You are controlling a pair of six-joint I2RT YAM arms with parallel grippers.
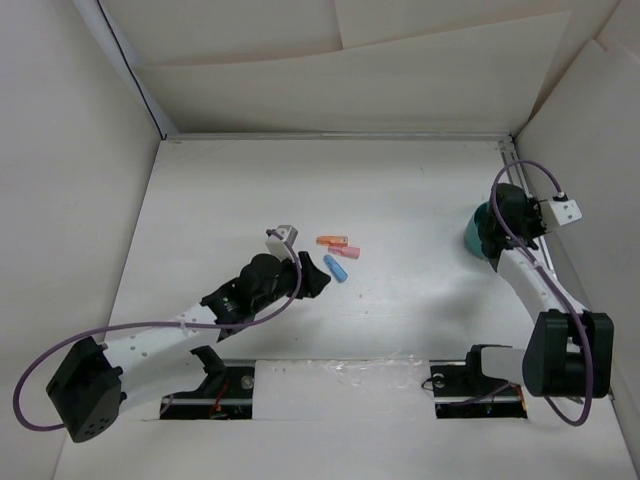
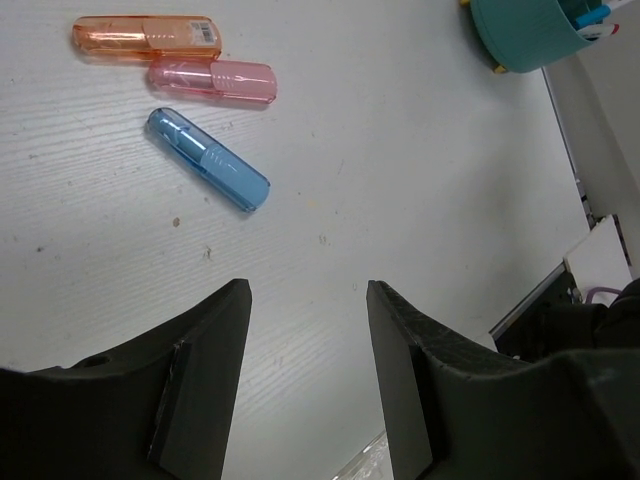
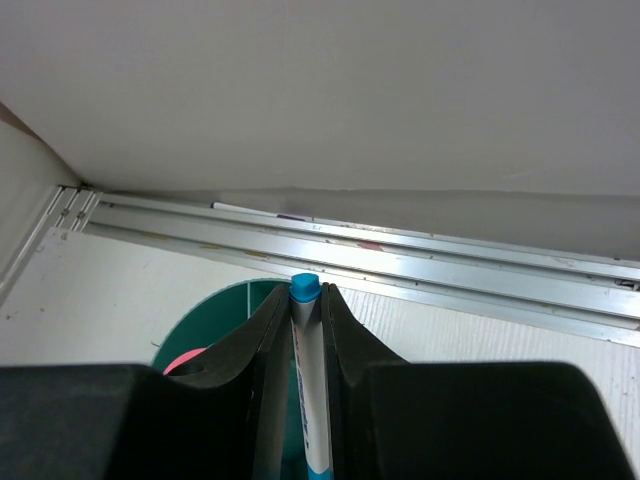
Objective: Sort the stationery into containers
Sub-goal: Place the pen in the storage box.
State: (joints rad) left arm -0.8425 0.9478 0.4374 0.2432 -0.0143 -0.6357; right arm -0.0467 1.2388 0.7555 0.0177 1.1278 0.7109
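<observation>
Three capsules lie mid-table: orange, pink and light blue. My left gripper is open and empty, just near of the blue capsule. The round teal organizer stands at the far right. My right gripper is over it, shut on a white pen with a blue cap. A pink item shows inside the organizer.
White walls enclose the table. An aluminium rail runs along the wall just beyond the organizer. Taped mounting plates lie along the near edge between the arm bases.
</observation>
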